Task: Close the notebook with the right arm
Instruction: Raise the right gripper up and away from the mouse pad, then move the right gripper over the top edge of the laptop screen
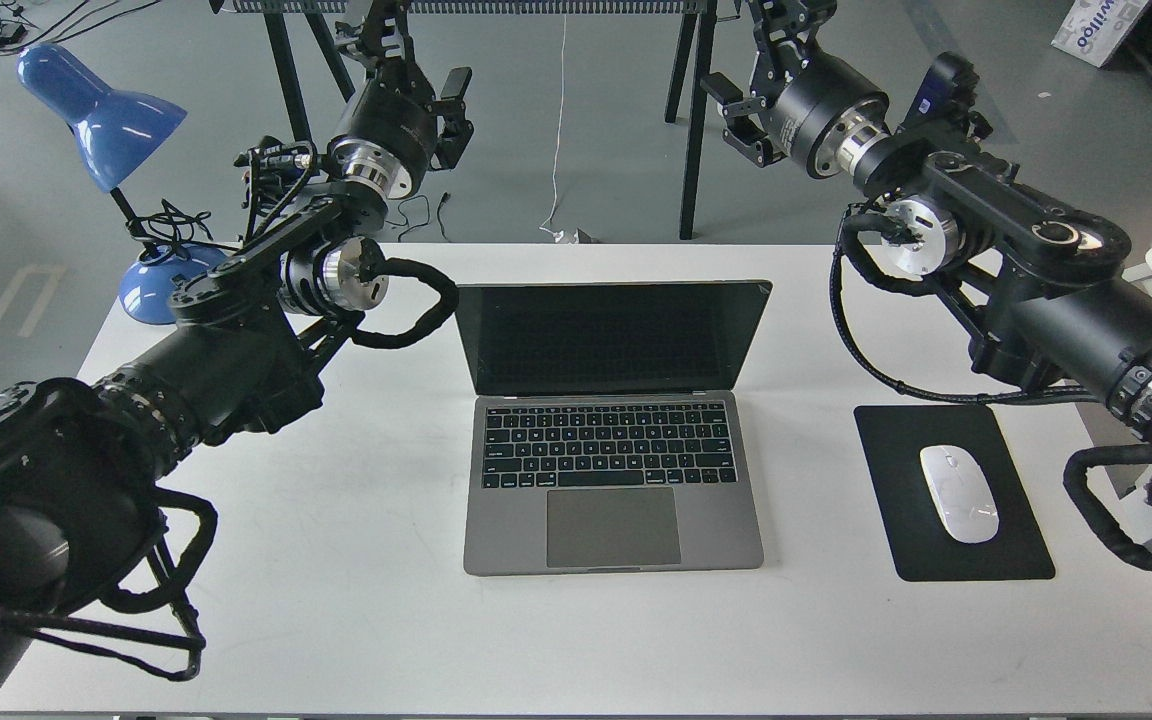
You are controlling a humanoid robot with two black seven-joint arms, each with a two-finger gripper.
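One notebook point(614, 425) open (screen dark), right arm point(996, 240) raised — apart.

A white table point(356, 600) carries a black mouse pad point(901, 440) near its right edge, with a white mouse point(958, 493) lying on the pad. A blue desk lamp point(101, 115) stands at the table's far left corner, its shade tilted, black cables bunched beside its base
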